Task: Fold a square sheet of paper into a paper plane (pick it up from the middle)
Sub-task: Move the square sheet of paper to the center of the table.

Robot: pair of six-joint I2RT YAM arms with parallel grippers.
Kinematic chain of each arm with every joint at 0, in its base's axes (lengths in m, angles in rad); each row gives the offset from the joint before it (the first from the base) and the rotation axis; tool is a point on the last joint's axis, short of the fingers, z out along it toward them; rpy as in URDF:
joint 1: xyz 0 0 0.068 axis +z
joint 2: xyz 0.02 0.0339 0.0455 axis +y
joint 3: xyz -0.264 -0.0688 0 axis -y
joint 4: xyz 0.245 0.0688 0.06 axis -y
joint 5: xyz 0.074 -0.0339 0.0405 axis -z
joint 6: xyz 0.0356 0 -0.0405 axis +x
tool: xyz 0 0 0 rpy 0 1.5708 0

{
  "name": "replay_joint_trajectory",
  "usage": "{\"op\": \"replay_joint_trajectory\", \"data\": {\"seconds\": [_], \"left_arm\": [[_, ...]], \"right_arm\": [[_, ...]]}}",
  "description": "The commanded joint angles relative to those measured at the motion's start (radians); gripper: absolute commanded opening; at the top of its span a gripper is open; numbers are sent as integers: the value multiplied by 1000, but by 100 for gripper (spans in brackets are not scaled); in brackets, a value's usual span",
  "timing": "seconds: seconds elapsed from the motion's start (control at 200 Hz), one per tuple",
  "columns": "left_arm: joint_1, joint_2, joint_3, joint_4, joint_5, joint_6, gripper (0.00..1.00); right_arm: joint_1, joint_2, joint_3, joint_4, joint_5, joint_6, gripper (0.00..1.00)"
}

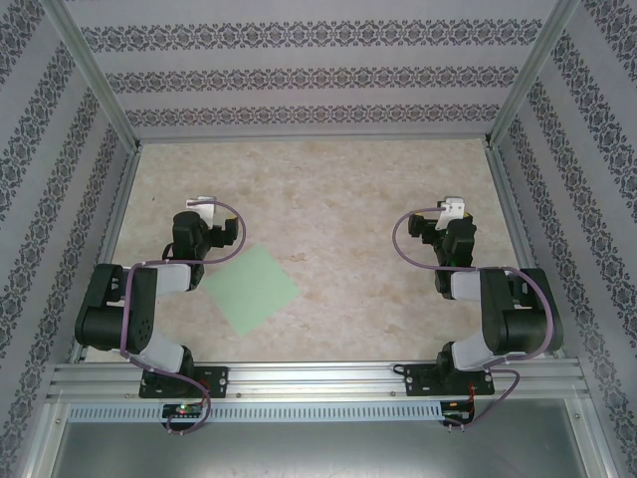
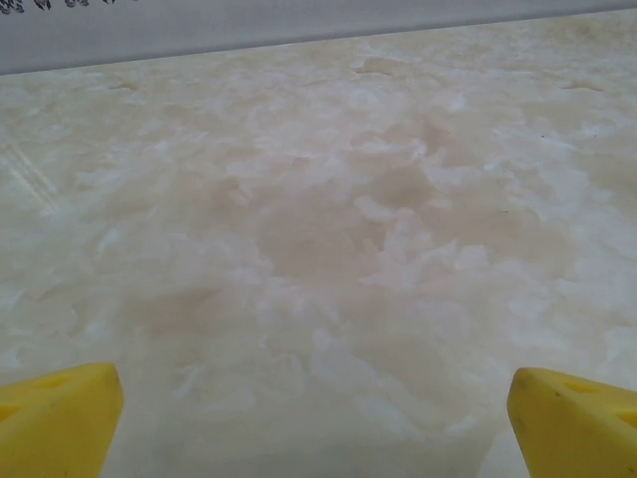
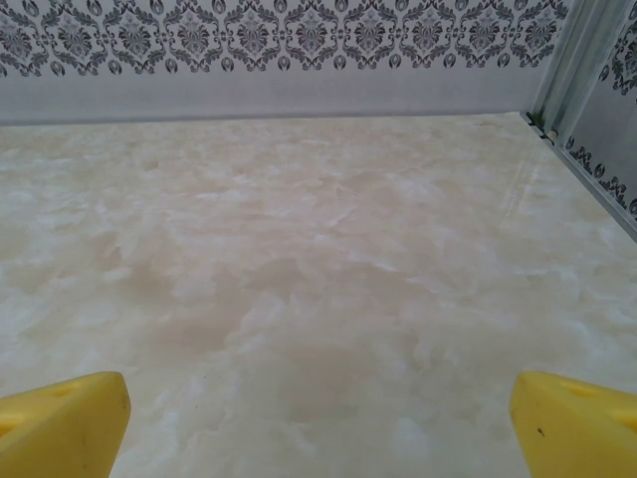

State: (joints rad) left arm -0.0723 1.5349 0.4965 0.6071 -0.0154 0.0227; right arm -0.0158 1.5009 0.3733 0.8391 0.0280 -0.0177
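Square sheet of paper (image 1: pixel 250 289) lies flat, unfolded, lower left of centre in top view, beside left arm. Left gripper (image 2: pixel 314 423) spread wide, empty. Right gripper (image 3: pixel 318 418) spread wide, empty, over bare table (image 1: pixel 338 209).

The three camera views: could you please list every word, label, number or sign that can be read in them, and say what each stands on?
No text can be read anywhere.
The square sheet of paper: plain and unmarked.
The walls: an ornamental pattern only, no letters.
The arm bases in the top view: any label there is too small to tell.
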Motion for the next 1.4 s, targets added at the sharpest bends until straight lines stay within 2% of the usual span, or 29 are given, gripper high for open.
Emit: {"op": "replay_joint_trajectory", "data": {"seconds": [0.0,0.075,0.125,0.205,0.27,0.335,0.395,0.47,0.515,0.584,0.729,0.874,0.984,1.049,1.129,1.209,1.394], "left_arm": [[11,0,0,59,2,13,100],[11,-22,-25,91,9,15,100],[12,-84,-59,89,1,5,100],[32,-212,-41,-68,-15,-61,100],[35,-315,-36,-141,2,-76,100],[35,-403,-41,-174,-37,-148,100],[35,-449,27,-341,-106,-264,100],[35,-445,154,-604,-146,-346,100],[35,-427,207,-704,-136,-370,100],[35,-404,266,-837,-155,-479,100],[38,-425,231,-895,-140,-652,100],[42,-432,207,-929,-104,-682,100],[42,-447,219,-1003,-128,-663,100],[42,-468,223,-1052,-174,-652,100],[42,-494,233,-1114,-226,-649,100],[42,-531,219,-1113,-214,-621,100],[42,-621,187,-1130,-238,-617,100]], "right_arm": [[-4,-17,32,-15,-11,5,98],[15,-47,28,-18,-5,-23,98],[50,-118,31,-83,60,-30,98],[87,-275,190,-550,50,33,98],[121,-318,315,-806,74,142,98],[143,-322,412,-972,-31,240,98],[172,-297,496,-1086,-169,330,98],[259,-255,538,-1105,-275,414,98],[338,-229,554,-1094,-278,447,98],[463,-169,595,-1088,-249,475,98],[659,33,743,-1159,-234,536,98],[811,196,841,-1145,-201,591,98],[874,320,932,-1120,-294,626,97],[903,377,991,-1145,-286,629,97],[923,445,1059,-1150,-323,629,87],[937,528,1139,-1169,-376,647,85],[965,691,1305,-1213,-403,690,82]]}}
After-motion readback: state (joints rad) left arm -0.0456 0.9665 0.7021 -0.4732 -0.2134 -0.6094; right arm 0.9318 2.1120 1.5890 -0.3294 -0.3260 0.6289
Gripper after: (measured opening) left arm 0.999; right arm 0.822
